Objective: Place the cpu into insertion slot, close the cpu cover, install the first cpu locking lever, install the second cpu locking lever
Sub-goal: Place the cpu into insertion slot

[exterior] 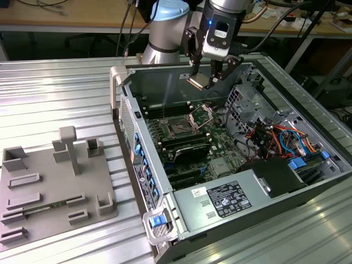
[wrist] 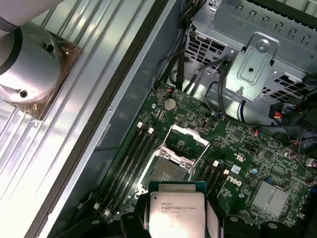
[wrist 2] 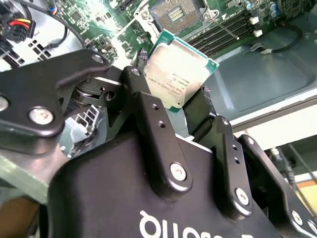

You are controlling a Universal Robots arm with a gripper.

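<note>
Holding: gripper (exterior: 206, 80) is clenched on the cpu (exterior: 197, 82), with black fingers (wrist 2: 148, 109) pinching two opposite edges.
Cpu pose: in the air between the fingers, tilted in the exterior view. Its silver top faces the cameras in both wrist views (wrist 2: 176, 69) (wrist: 177, 210), green edge showing.
Cpu place: above the open computer case (exterior: 118, 77), clear of the motherboard (wrist: 237, 148), not seated.
Insertion slot: well below the gripper on the motherboard (exterior: 180, 127) (wrist: 166, 173) (wrist 2: 177, 14), dark centre bare, nothing in it.
Cpu cover: swung up and open at one edge of the slot (exterior: 201, 114) (wrist: 188, 141), below the gripper, window frame clear of the socket.
Locking levers: can't tell their position.
Memory slots: long black rows (wrist: 131, 158) flank the socket, under the gripper.
Heatsink: pale finned block (wrist: 267, 196) sits on the board off to one side of the gripper.
Other: grey fixture tray (exterior: 49, 187) lies on the ribbed metal table (exterior: 55, 93), well apart from the gripper, outside the case.
</note>
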